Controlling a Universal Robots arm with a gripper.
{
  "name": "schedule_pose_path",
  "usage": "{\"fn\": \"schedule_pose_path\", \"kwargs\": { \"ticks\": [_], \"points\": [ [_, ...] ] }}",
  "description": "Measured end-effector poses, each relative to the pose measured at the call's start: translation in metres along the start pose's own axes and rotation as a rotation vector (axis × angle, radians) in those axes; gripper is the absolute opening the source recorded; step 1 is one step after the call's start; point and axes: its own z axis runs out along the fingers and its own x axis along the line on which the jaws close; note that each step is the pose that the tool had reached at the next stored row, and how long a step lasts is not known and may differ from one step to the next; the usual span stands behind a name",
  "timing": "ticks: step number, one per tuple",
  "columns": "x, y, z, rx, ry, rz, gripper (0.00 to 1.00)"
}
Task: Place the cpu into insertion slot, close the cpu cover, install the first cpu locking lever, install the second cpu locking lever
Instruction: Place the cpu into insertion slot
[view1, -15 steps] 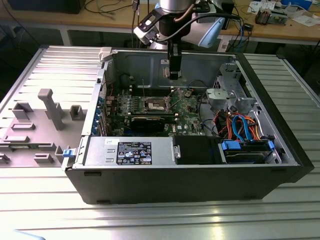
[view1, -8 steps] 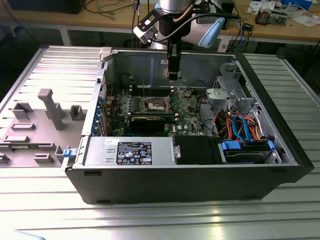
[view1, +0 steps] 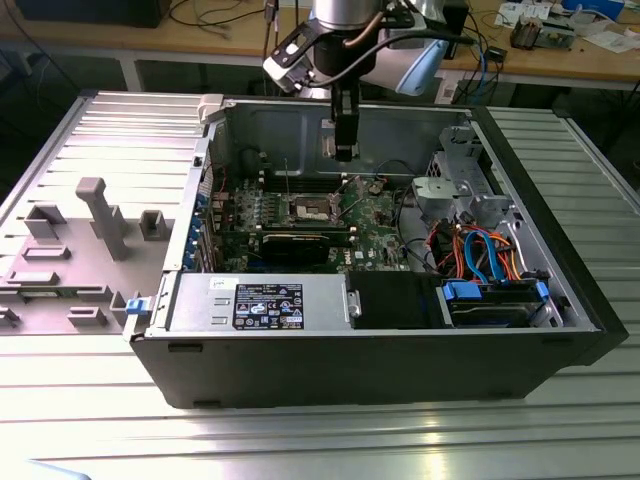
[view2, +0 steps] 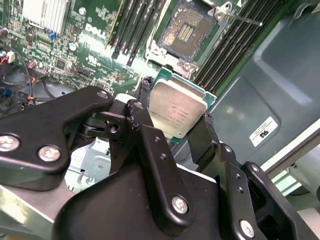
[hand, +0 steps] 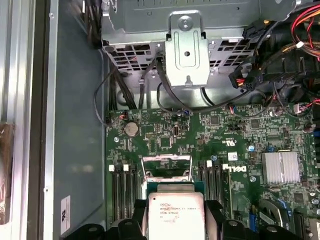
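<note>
As gripper pinched chip by opposite edges, clear of socket: judged light, stiff, fragile; edge hold suited.

Fine print on the cpu top; white lettering on the motherboard; a printed label on the power supply; a sticker on the case wall.

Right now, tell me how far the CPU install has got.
Done: the small silvery-grey square cpu is picked up. In hand: the black gripper has its fingers shut on the chip's edges, holding it above the green motherboard, close to the square insertion slot. Left: that slot's dark middle is bare, so seating and every closing step remain.
</note>
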Motion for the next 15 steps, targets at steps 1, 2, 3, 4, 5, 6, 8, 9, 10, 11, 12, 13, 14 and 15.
{"fn": "schedule_pose_path", "kwargs": {
  "ticks": [1, 2, 3, 4, 5, 6, 8, 9, 10, 11, 12, 13, 14, 15],
  "points": [
    [0.0000, -0.0009, 0.0005, 0.0000, 0.0000, 0.000, 0.54],
    [-0.0001, -0.0022, 0.0019, 0.0000, 0.0000, 0.000, 0.54],
    [-0.0002, -0.0032, 0.0033, 0.0001, -0.0001, 0.000, 0.54],
    [-0.0003, -0.0041, 0.0045, 0.0001, -0.0001, 0.000, 0.54],
    [-0.0003, -0.0049, 0.0056, 0.0001, 0.0001, 0.000, 0.54],
    [-0.0003, -0.0051, 0.0062, 0.0000, -0.0001, 0.000, 0.54],
    [-0.0003, -0.0051, 0.0062, 0.0002, -0.0002, 0.000, 0.54],
    [-0.0003, -0.0051, 0.0063, 0.0002, 0.0010, 0.000, 0.54],
    [-0.0003, -0.0052, 0.0065, 0.0002, 0.0017, 0.000, 0.54],
    [-0.0003, -0.0052, 0.0067, 0.0001, 0.0018, 0.000, 0.54],
    [-0.0003, -0.0052, 0.0068, 0.0002, 0.0017, 0.000, 0.54],
    [-0.0003, -0.0052, 0.0071, 0.0001, 0.0018, 0.000, 0.54],
    [-0.0003, -0.0052, 0.0072, 0.0002, 0.0017, 0.000, 0.54],
    [-0.0003, -0.0052, 0.0073, 0.0002, 0.0018, 0.000, 0.54]
  ]
}}
